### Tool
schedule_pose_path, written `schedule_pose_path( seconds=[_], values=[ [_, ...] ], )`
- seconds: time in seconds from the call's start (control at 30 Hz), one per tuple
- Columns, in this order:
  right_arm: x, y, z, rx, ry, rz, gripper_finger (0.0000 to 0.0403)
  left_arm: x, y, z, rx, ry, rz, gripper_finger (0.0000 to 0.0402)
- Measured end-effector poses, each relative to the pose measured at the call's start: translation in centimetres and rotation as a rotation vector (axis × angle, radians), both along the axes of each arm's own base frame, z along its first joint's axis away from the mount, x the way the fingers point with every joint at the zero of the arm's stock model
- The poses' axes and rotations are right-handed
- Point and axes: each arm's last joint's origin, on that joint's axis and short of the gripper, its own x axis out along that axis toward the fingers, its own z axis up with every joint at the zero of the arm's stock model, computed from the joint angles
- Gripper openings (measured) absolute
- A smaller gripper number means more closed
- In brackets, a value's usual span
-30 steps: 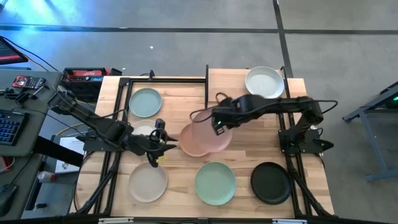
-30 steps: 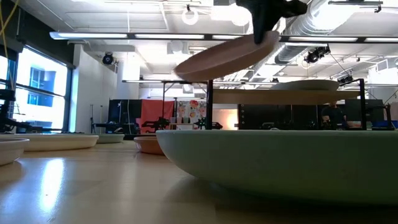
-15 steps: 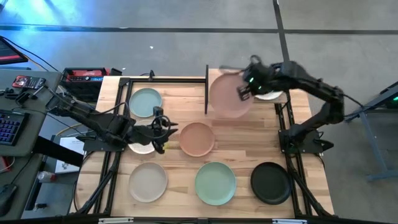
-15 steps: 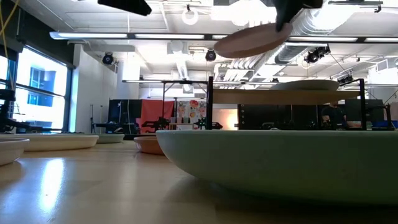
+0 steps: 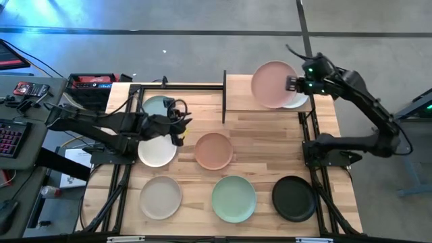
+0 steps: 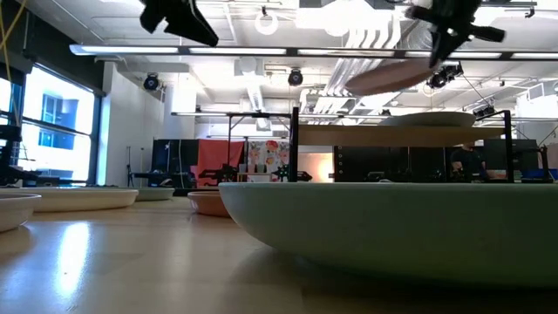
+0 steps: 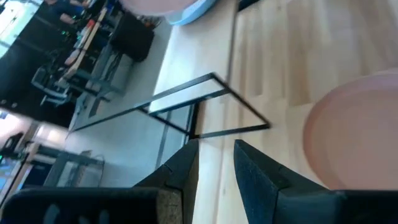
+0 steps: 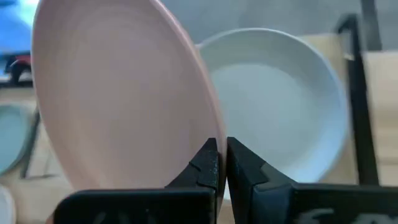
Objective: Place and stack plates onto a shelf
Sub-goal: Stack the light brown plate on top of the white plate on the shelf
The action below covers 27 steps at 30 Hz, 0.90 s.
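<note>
My right gripper [image 5: 291, 84] is shut on the pink plate [image 5: 272, 84], which it holds in the air above the shelf [image 5: 237, 94] and partly over the white plate [image 5: 298, 102] lying on the shelf board. The low view shows the pink plate [image 6: 392, 78] clear above the white plate [image 6: 436, 118]. My left gripper [image 5: 177, 127] hovers open and empty above the table, between the teal plate [image 5: 154, 106] and the terracotta plate [image 5: 214, 150]. The light grey [image 5: 155, 151], beige [image 5: 160, 196], mint green [image 5: 233, 198] and black [image 5: 294, 198] plates lie flat on the table. My right gripper pinches the pink plate's rim [image 8: 210, 121] on the side toward the table's right edge, one finger on each face. The fingers come in steeply downward from the right. The plate is lifted clear and slightly tilted, its free side lower, over the white plate [image 8: 280, 106].
Black posts [image 5: 223, 98] stand at the shelf's left end, and a black frame [image 5: 145, 86] runs along the table's far-left part. The mint green plate [image 6: 392, 227] fills the low view's foreground. Bare planks lie between the terracotta plate and the shelf.
My right gripper carried the pink plate from above the table's middle toward the far right, up over the shelf, and the plate went from steeply tilted to nearly level. My left gripper rose and moved toward the far edge, uncovering the light grey plate.
</note>
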Motion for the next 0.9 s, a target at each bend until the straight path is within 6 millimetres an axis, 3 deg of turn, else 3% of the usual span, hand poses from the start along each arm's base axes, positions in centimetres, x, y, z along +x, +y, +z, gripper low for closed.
schedule_pose_path(
  seconds=[0.33, 0.53, 0.9],
  values=[
    [-3.7, 0.2, -2.8, 0.030, -0.069, -0.210, 0.0000, 0.0, 2.0, -0.1, 0.001, 0.023, 0.040, 0.0090],
    [-3.8, -0.6, -4.3, 0.045, -0.094, -0.251, 0.0000, 0.1, 2.6, -0.1, -0.025, 0.024, 0.028, 0.0090],
    [-4.1, -0.9, -4.5, 0.044, -0.087, -0.283, 0.0000, 0.0, 2.8, -0.1, -0.026, 0.028, 0.039, 0.0090]
  ],
)
